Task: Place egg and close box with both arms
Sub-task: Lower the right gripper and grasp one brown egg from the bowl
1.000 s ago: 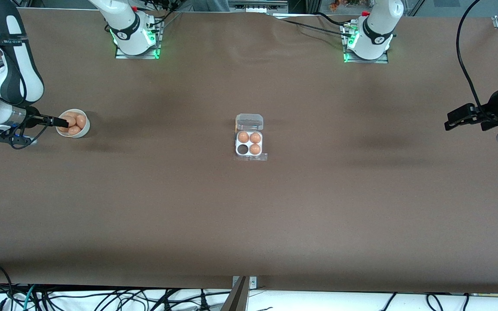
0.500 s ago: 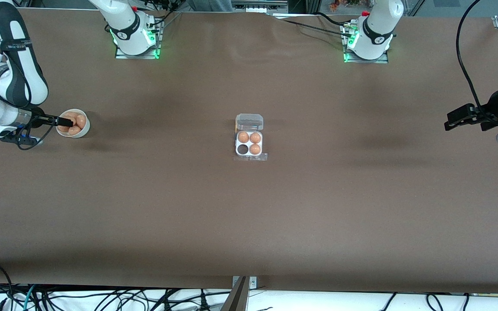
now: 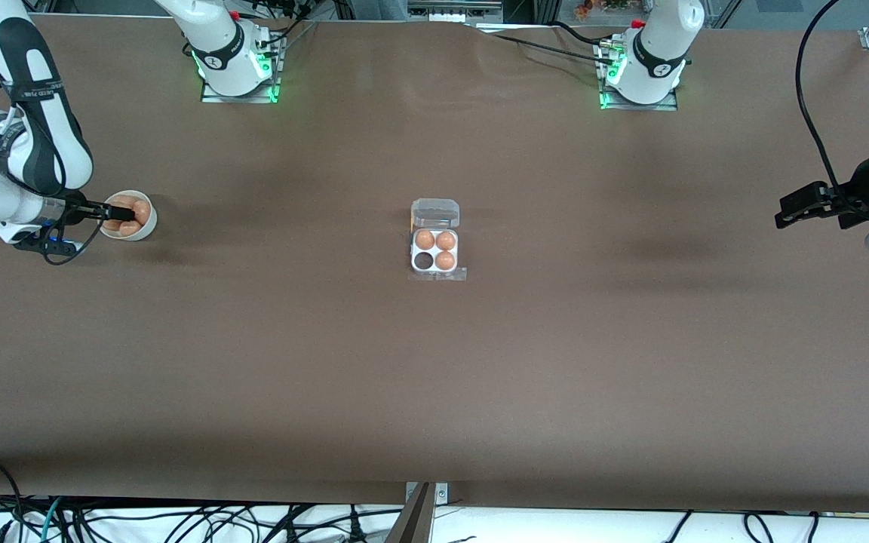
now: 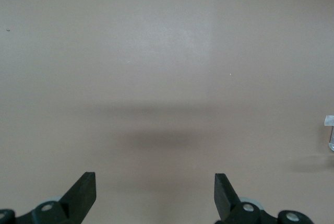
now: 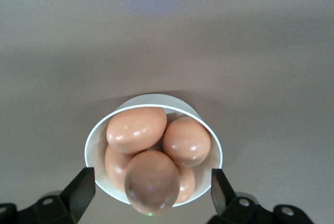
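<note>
Right gripper [image 3: 116, 214] over the white bowl [image 3: 145, 226] of brown eggs [image 5: 136, 129], fingers spread wide and holding nothing; left gripper [image 3: 786, 211] waits agape above bare table [image 3: 555, 362]; mid-table, egg carton [image 3: 434, 255] lid up, three eggs in, one cell vacant.

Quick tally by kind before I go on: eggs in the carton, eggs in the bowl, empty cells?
Eggs in the box: 3
Eggs showing in the bowl: 5, more may hide underneath
Empty cells: 1
Total eggs seen: 8
</note>
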`<state>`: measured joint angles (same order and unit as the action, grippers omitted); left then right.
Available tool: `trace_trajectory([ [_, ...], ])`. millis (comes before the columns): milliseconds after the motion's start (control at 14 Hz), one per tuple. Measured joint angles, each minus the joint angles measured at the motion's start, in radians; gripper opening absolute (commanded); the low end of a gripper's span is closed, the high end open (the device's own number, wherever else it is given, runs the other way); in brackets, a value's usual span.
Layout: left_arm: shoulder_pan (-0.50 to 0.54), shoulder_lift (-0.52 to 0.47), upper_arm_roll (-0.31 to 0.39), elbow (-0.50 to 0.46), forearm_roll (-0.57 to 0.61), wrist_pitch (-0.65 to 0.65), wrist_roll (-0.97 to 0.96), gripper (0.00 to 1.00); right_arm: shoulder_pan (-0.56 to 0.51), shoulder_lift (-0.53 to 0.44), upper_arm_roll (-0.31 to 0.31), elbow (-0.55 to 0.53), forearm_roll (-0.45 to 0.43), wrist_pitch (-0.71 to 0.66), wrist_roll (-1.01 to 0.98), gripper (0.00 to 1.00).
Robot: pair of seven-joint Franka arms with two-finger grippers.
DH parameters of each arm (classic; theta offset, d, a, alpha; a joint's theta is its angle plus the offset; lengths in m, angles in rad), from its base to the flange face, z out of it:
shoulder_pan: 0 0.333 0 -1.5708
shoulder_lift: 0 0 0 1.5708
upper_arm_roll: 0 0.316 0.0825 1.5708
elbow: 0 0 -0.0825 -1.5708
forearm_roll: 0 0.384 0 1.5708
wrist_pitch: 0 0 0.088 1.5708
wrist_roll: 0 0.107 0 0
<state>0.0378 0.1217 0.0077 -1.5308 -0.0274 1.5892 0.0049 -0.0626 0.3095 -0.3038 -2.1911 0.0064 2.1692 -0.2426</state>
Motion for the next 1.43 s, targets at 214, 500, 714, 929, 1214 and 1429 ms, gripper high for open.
trace_trajectory([
  [214,0.000,0.000,0.000,0.000,0.000,0.000,0.000,1.00,0.000,0.002,0.000,0.000,0.000,-0.007,-0.002,0.66],
  [500,0.000,0.000,0.000,0.000,0.000,0.000,0.000,1.00,0.000,0.002,0.000,0.001,0.001,-0.018,-0.003,0.56],
  [714,0.000,0.000,0.000,0.000,0.000,0.000,0.000,1.00,0.001,0.002,0.001,0.003,0.025,-0.020,-0.004,0.49],
  [929,0.000,0.000,0.000,0.000,0.000,0.000,0.000,1.00,0.001,0.002,0.001,0.005,0.033,-0.026,-0.004,0.46],
  [1214,0.000,0.000,0.000,0.000,0.000,0.000,0.000,1.00,0.002,0.002,0.002,0.023,0.035,-0.058,-0.004,0.43],
  [1429,0.000,0.000,0.000,0.000,0.000,0.000,0.000,1.00,0.006,0.001,0.004,0.062,0.035,-0.114,-0.004,0.42],
])
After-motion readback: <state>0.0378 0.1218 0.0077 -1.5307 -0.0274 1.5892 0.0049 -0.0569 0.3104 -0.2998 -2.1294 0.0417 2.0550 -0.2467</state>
